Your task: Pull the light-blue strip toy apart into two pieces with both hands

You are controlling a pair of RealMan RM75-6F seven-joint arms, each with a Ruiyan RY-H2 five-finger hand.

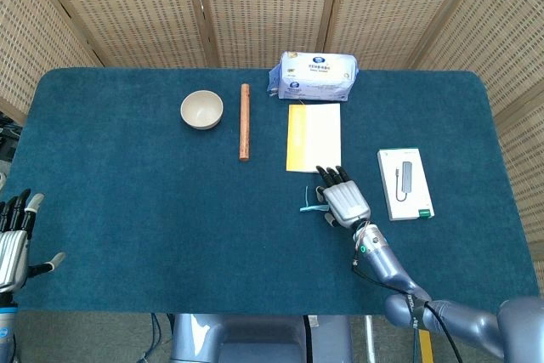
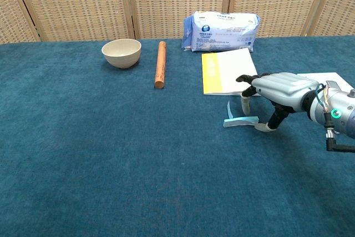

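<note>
Strip toy: light blue, lay on the table before the yellow booklet; long axis left-right, left end curled upward.
Right robot hand: over strip's right end, fingers spread, holding nothing, thumb tip beside it.
Left robot hand: at table's near-left edge, fingers apart, holding nothing.

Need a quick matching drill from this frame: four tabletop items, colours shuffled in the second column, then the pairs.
Things:
1. bowl
2. rolling pin
3. strip toy
4. booklet

Colours:
A. light blue
B. white with a yellow edge
C. cream
D. reddish brown

Pairs: 1-C, 2-D, 3-A, 4-B
</note>
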